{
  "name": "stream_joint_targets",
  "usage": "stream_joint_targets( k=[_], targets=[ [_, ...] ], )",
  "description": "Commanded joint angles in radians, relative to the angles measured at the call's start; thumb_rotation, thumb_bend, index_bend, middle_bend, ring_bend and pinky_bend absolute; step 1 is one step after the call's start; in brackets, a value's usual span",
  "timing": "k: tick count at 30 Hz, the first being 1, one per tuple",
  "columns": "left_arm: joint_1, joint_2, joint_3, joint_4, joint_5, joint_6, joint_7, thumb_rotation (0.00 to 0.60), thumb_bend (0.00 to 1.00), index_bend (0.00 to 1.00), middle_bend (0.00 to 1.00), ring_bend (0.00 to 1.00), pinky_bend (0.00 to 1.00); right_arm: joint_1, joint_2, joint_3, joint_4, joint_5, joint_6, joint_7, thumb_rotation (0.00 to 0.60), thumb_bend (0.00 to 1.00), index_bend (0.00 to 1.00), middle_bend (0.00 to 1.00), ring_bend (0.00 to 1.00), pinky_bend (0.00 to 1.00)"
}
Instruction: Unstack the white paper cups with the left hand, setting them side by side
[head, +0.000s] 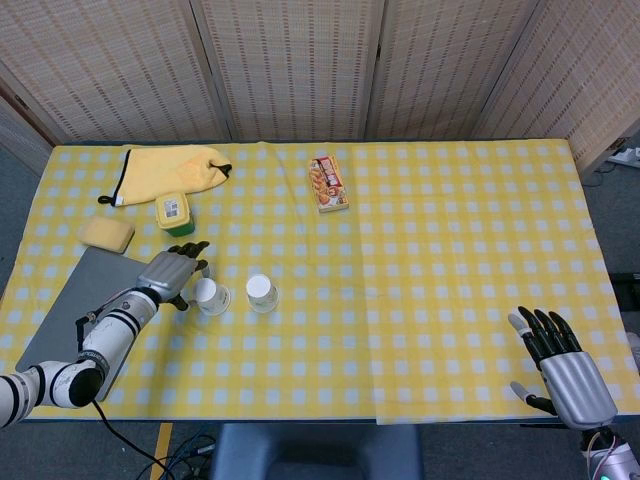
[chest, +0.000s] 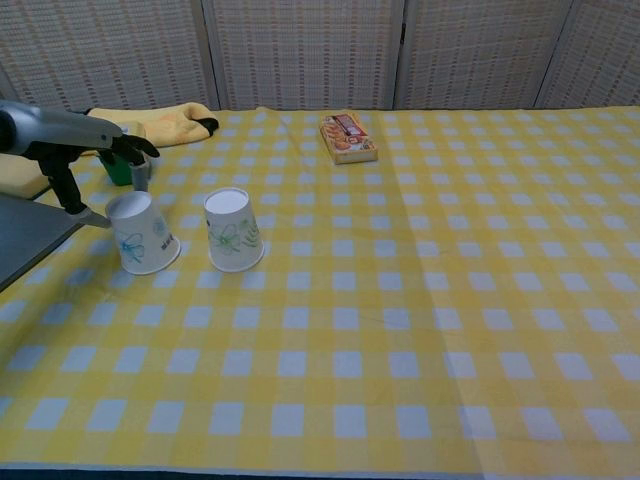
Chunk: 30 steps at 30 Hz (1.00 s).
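Note:
Two white paper cups with flower prints stand upside down, side by side, at the table's left. The right cup (head: 261, 292) (chest: 232, 229) stands free. The left cup (head: 211, 296) (chest: 143, 233) sits on the cloth, leaning slightly. My left hand (head: 172, 272) (chest: 75, 150) holds it, thumb at its left side and fingers behind its top. My right hand (head: 560, 365) is held over the table's front right corner, fingers apart and holding nothing; the chest view does not show it.
A grey board (head: 70, 300) (chest: 25, 235) lies under my left forearm. Behind it are a yellow sponge (head: 106, 233), a green tub with a yellow lid (head: 174, 212) (chest: 120, 165) and a yellow cloth (head: 165, 165) (chest: 160, 122). A snack box (head: 328, 183) (chest: 347, 137) lies at back centre.

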Motion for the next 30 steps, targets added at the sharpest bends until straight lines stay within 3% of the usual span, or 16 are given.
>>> stream_joint_targets(
  k=[1, 5, 13, 17, 20, 23, 26, 30],
  targets=[
    [-0.004, 0.004, -0.001, -0.008, -0.008, -0.002, 0.003, 0.6, 0.3, 0.25, 0.0, 0.0, 0.16, -0.003, 0.0, -0.002, 0.001, -0.005, 0.007, 0.0, 0.6, 0.19, 0.0, 0.0, 0.0, 0.0],
    [-0.01, 0.027, -0.002, -0.052, -0.024, 0.018, 0.02, 0.6, 0.3, 0.06, 0.0, 0.0, 0.16, -0.009, 0.0, -0.007, 0.004, -0.02, 0.02, 0.002, 0.6, 0.19, 0.0, 0.0, 0.0, 0.0],
    [0.016, 0.197, 0.013, -0.32, -0.012, 0.203, 0.123, 0.6, 0.3, 0.04, 0.0, 0.0, 0.16, -0.019, 0.002, -0.01, 0.013, -0.038, 0.048, 0.015, 0.6, 0.19, 0.0, 0.0, 0.0, 0.0],
    [0.121, 0.324, 0.045, -0.537, 0.105, 0.38, 0.139, 0.6, 0.3, 0.04, 0.0, 0.0, 0.16, -0.02, 0.008, -0.01, 0.015, -0.043, 0.057, 0.032, 0.6, 0.19, 0.0, 0.0, 0.0, 0.0],
    [0.259, 0.37, 0.09, -0.62, 0.309, 0.513, 0.067, 0.6, 0.3, 0.03, 0.0, 0.0, 0.16, -0.015, 0.015, -0.012, 0.014, -0.037, 0.044, 0.051, 0.6, 0.19, 0.0, 0.0, 0.0, 0.0],
    [0.422, 0.36, 0.164, -0.591, 0.558, 0.652, -0.019, 0.6, 0.3, 0.02, 0.0, 0.0, 0.16, -0.01, 0.023, -0.011, 0.01, -0.029, 0.033, 0.066, 0.6, 0.19, 0.0, 0.0, 0.0, 0.0],
    [0.582, 0.295, 0.229, -0.468, 0.76, 0.811, -0.065, 0.6, 0.3, 0.01, 0.0, 0.0, 0.16, -0.011, 0.021, -0.012, 0.01, -0.028, 0.032, 0.064, 0.6, 0.19, 0.0, 0.0, 0.0, 0.0],
    [0.756, 0.172, 0.245, -0.264, 0.887, 1.008, -0.118, 0.6, 0.3, 0.02, 0.0, 0.0, 0.16, -0.013, 0.012, -0.01, 0.006, -0.025, 0.03, 0.043, 0.6, 0.19, 0.0, 0.0, 0.0, 0.0]
  ],
)
